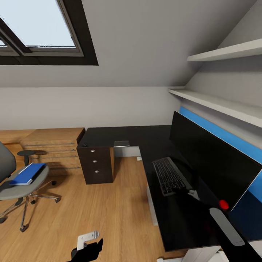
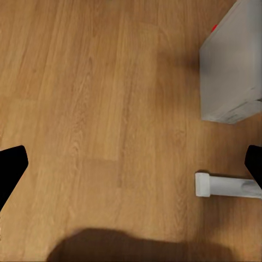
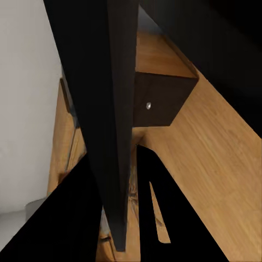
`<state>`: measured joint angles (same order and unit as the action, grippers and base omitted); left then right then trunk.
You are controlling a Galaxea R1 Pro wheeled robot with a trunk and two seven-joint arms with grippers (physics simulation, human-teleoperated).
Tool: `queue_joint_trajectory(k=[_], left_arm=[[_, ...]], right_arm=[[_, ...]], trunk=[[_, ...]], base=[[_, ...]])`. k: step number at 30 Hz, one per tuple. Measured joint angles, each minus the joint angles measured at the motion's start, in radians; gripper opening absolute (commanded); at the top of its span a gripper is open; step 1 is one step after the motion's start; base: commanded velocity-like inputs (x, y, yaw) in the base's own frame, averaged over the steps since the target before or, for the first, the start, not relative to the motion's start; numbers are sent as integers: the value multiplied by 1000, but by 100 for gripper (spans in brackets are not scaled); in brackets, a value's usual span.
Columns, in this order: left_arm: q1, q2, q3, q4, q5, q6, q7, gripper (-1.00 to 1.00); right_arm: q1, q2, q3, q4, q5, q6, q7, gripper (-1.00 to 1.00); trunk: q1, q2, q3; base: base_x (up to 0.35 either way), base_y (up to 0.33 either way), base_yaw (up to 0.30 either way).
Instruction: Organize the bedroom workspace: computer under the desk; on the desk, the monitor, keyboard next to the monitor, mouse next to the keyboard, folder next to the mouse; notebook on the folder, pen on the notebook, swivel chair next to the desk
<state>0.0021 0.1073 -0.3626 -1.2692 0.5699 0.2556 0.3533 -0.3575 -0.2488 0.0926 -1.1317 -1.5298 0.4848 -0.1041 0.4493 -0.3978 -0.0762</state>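
1. Left gripper [image 2: 131,169] low over the wood floor [image 1: 91,214], fingers spread wide, nothing between them.
2. Right gripper [image 3: 117,218] over the desk [image 1: 120,133], holding the keyboard [image 1: 169,175].
3. Keyboard is held above the desk just in front of the monitor [image 1: 213,162].
4. Folder [image 1: 28,173], blue, on the swivel chair [image 1: 18,183] seat, well apart from the desk.
5. Drawer unit [image 1: 95,163] under the desk's far wing.

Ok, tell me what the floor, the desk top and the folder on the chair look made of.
Floor: wood planks or laminate, with grain lines and matte sheen.
Desk top: dark, smooth, faintly glossy; likely laminate or coated board.
Folder: blue, flat, matte; plastic or card, unclear.
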Motion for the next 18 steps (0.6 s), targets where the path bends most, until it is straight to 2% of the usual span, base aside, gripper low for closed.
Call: queue_joint_trajectory(k=[2, 4, 6, 7, 8, 11, 18], left_arm=[[0, -1, -1, 3, 0, -1, -1, 100], [0, 0, -1, 4, 0, -2, -1, 100], [0, -1, -2, 5, 0, -3, -1, 100], [0, -1, -2, 5, -1, -4, -1, 100], [0, -1, -2, 5, -1, -4, -1, 100], [0, -1, -2, 6, -1, -5, 0, 100], [0, 0, -2, 6, -1, -7, -1, 100]], right_arm=[[0, 16, 3, 4, 8, -48, 3, -100], [0, 32, 5, 5, 35, -69, 4, -100], [0, 58, 5, 7, 101, -80, 5, -100], [0, 87, 4, 7, 142, -86, 6, -100], [-1, 95, 3, 7, 156, -87, 6, -100], [-1, 105, 3, 8, 173, -94, 6, -100], [-1, 107, 4, 8, 177, -97, 6, -100]], trunk=[[0, 0, 0], [0, 0, 0], [0, 0, 0], [0, 0, 0], [0, 0, 0], [0, 0, 0], [0, 0, 0]], base=[[0, 0, 0], [0, 0, 0], [0, 0, 0], [0, 0, 0], [0, 0, 0], [0, 0, 0], [31, 14, 0]])
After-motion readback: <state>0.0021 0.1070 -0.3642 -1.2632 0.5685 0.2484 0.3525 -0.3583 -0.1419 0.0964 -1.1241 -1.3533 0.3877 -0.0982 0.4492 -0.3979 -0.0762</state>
